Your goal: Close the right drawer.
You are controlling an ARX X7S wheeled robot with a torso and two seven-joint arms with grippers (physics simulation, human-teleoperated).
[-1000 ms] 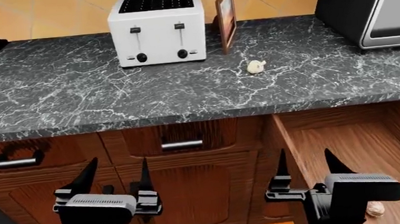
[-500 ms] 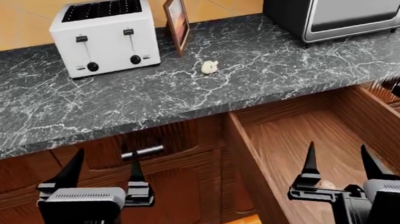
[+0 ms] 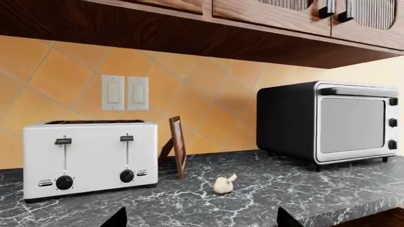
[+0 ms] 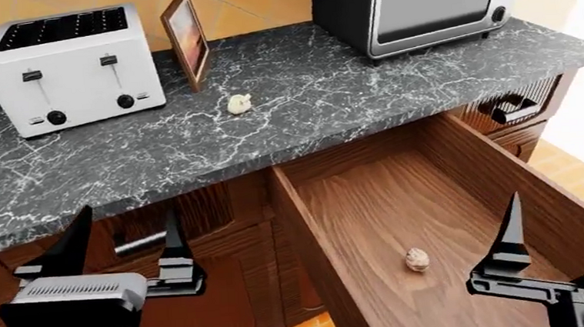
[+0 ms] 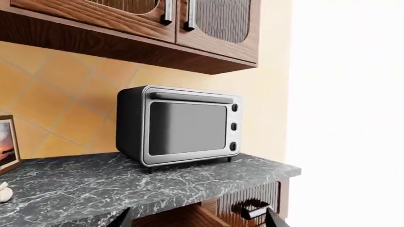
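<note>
Head view shows the right drawer (image 4: 379,227) pulled far out from under the dark marbled desk (image 4: 300,124), its reddish-brown floor exposed and its two plank sides running toward the camera. The drawer's front panel and handle lie below the lower frame edge and cannot be seen. A small pale garlic-like item (image 4: 416,260) rests on the drawer floor, apart from both side walls. The left tool (image 4: 123,248) hangs in front of the closed cabinet fronts to the left of the drawer, fingers spread apart and holding nothing, with a short drawer front's silver bar handle (image 4: 139,243) showing between them. The right tool (image 4: 565,241) sits over the near right part of the open drawer, fingers likewise spread and empty, near the right plank side; contact with the wood cannot be told. On the desk stand a white toaster (image 4: 67,67), a framed picture (image 4: 186,34), a second garlic bulb (image 4: 238,103) and a black toaster oven (image 4: 420,4); the desk's front edge overhangs the drawer's rear. Open floor (image 4: 570,163) lies to the right of the drawer. Left wrist view shows small lettering beside the toaster (image 3: 88,158) knobs, too small to read. Right wrist view shows the toaster oven (image 5: 180,125) and a dark handle (image 5: 249,208) under the desk edge.
</note>
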